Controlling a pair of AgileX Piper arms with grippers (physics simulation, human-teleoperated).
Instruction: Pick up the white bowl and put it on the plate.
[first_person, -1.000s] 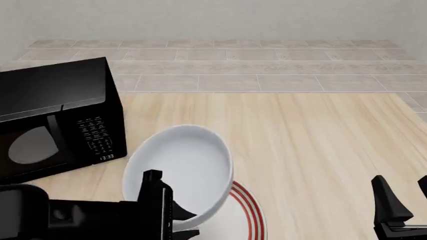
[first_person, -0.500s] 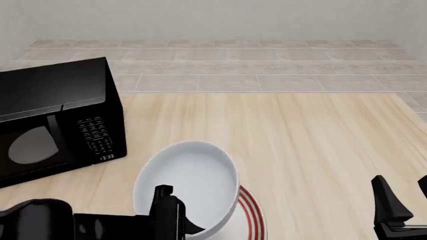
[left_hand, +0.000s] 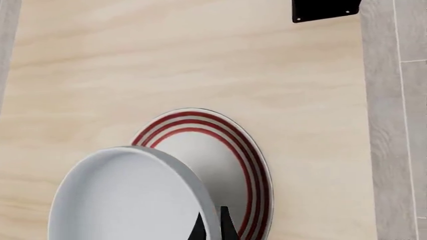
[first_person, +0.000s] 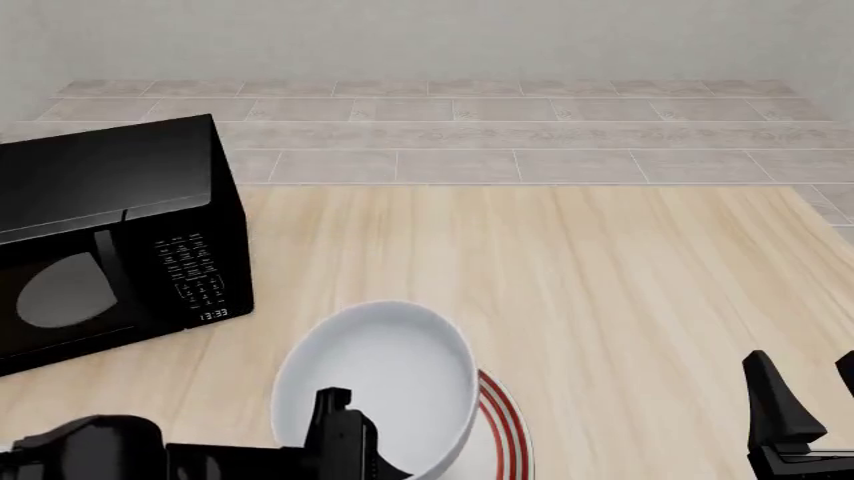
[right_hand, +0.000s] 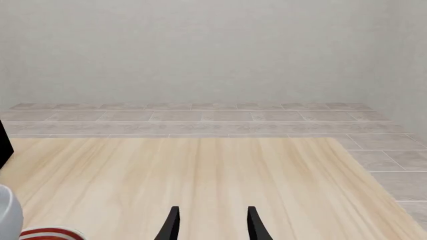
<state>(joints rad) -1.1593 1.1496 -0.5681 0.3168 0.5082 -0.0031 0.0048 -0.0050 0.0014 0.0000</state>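
You have drawn the white bowl (first_person: 378, 385) back and down over the plate (first_person: 505, 425), your left pincer (left_hand: 212, 226) clamped on its rim, so level and centre it before releasing; your right pincer (right_hand: 211, 222) idles apart.

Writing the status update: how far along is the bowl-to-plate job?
Done: the left gripper has the bowl pinched by its rim, tilted above the plate. In hand: carrying it over the plate, which it partly overlaps. Left: level it, set it down, release. The right gripper is open and idle.
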